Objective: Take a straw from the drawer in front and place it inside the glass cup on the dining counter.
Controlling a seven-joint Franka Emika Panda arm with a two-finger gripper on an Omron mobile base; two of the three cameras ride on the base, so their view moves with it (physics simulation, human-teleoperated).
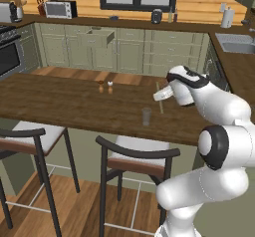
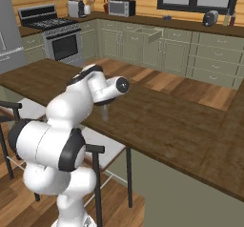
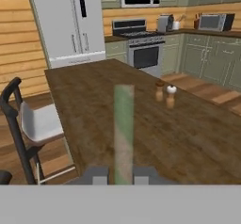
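Note:
My gripper (image 1: 160, 96) is shut on the straw (image 1: 161, 106), a thin pale stick held nearly upright over the dining counter (image 1: 60, 101). In the hand view the straw (image 3: 123, 133) rises as a blurred pale band from between my gripper's (image 3: 120, 177) dark tips. The glass cup (image 1: 146, 115), a small clear tumbler, stands on the counter just left of the straw's lower end. The cup (image 2: 105, 111) peeks out below my hand in the right base view. The drawer (image 1: 97, 37) stands pulled out in the far cabinets.
Two small shakers (image 1: 105, 86) stand on the counter to the left of the cup. Black-framed stools (image 1: 134, 154) line the near side of the counter. A stove (image 2: 62, 40) and a fridge (image 3: 70, 20) stand beyond its left end.

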